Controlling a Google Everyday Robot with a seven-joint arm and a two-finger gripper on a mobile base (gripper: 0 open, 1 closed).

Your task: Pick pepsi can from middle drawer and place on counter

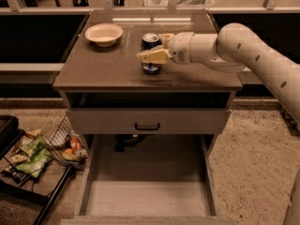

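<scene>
The pepsi can (151, 40), dark blue with a silver top, stands upright on the counter (103, 65), right of its middle. My gripper (146, 49) reaches in from the right and is open around the can, with one finger across its front and the other behind it. The can's base rests on the counter. The middle drawer (150, 198) is pulled out low at the front, and its grey floor is bare.
A cream bowl (104, 33) sits on the counter's back left. A closed drawer front with a black handle (147, 125) lies under the counter. A wire rack with snack packets (35, 153) stands on the floor at the left.
</scene>
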